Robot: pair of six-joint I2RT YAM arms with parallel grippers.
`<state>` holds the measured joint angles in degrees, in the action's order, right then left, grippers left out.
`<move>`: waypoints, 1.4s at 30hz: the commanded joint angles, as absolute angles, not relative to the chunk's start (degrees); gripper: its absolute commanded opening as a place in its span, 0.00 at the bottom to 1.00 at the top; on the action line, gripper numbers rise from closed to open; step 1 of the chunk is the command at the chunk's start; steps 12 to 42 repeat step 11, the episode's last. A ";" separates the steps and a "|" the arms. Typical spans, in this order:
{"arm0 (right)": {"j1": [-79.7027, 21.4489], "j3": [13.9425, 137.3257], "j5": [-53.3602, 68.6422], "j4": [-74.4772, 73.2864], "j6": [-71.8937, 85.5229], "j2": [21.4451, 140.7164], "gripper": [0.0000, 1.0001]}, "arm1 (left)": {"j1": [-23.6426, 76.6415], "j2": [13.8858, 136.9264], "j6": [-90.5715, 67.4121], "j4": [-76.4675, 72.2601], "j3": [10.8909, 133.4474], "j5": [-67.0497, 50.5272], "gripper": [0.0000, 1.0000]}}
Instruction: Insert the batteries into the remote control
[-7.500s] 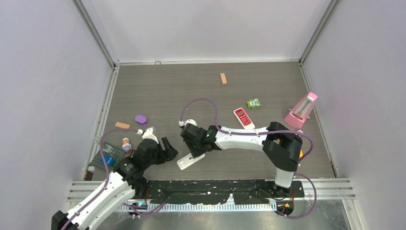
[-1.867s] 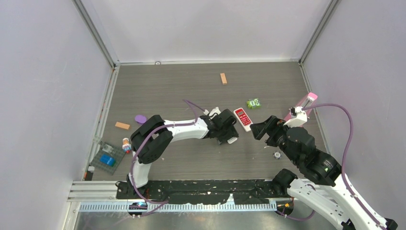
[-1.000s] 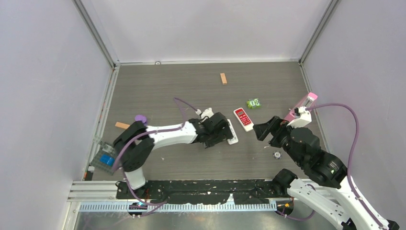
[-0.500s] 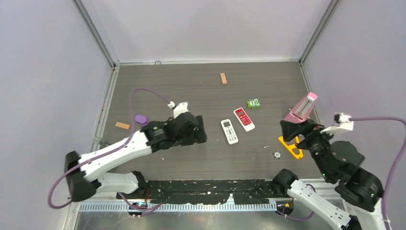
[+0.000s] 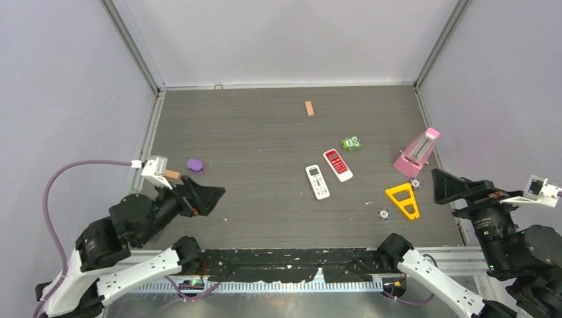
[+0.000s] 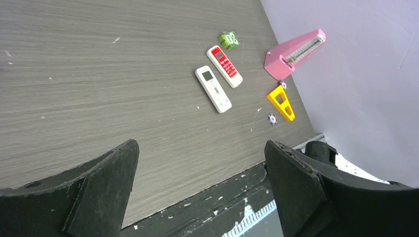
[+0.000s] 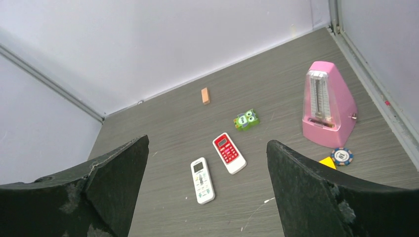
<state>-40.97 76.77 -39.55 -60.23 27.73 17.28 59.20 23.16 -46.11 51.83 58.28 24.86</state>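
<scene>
White plastic, display and grey buttons upward, the remote control (image 5: 317,181) lies flat near the middle of the desk (image 5: 265,126). It sits just beside the red-faced remote (image 5: 338,164), roughly parallel to it and not touching. Face up, its back is pressed to the desk, so the battery bay cannot be checked. The batteries show in no view; whether they sit inside the remote or lie hidden behind an arm I cannot tell. The left fingers (image 6: 99,187) are spread wide with nothing between them, hanging high over the near left corner. The right fingers (image 7: 306,182) likewise gape empty above the near right corner, well apart from the remote. That posture reads as both arms parked clear of the work, which suggests the loading is either finished or paused.
</scene>
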 commanded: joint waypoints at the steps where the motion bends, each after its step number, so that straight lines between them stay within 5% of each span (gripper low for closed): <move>1: -40.87 79.35 -43.07 -60.45 25.65 16.79 0.94 | 59.36 18.95 -41.91 55.98 59.73 27.57 1.00; 42: -40.86 78.71 -42.50 -57.73 25.20 16.01 0.94 | 59.40 14.77 -42.71 60.39 60.57 30.42 1.00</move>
